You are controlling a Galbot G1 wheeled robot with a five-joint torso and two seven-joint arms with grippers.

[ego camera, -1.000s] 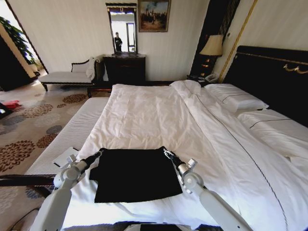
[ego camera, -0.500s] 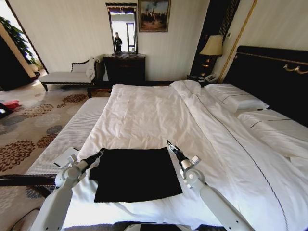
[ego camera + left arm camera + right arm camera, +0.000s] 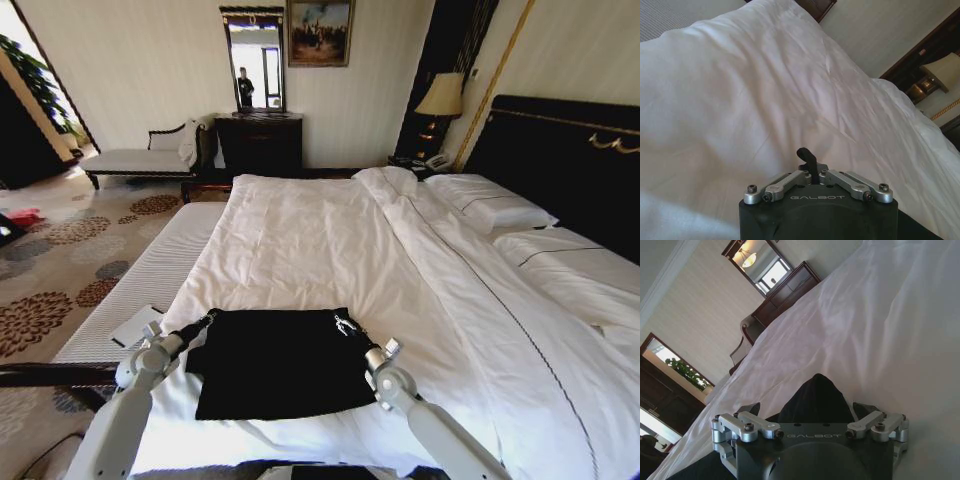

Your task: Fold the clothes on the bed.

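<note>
While seemingly gripped: folded clothes [image 3: 280,360]

Beyond the work area you have a dark wooden dresser [image 3: 260,143] standing against the far striped wall, with a tall mirror [image 3: 253,58] above it and a framed painting [image 3: 320,32] just beside the mirror. A pale chaise bench [image 3: 140,158] sits next to the dresser. A lamp [image 3: 441,96] with a cream shade stands in the far corner. The carpet [image 3: 60,260] shows a brown floral pattern.
</note>
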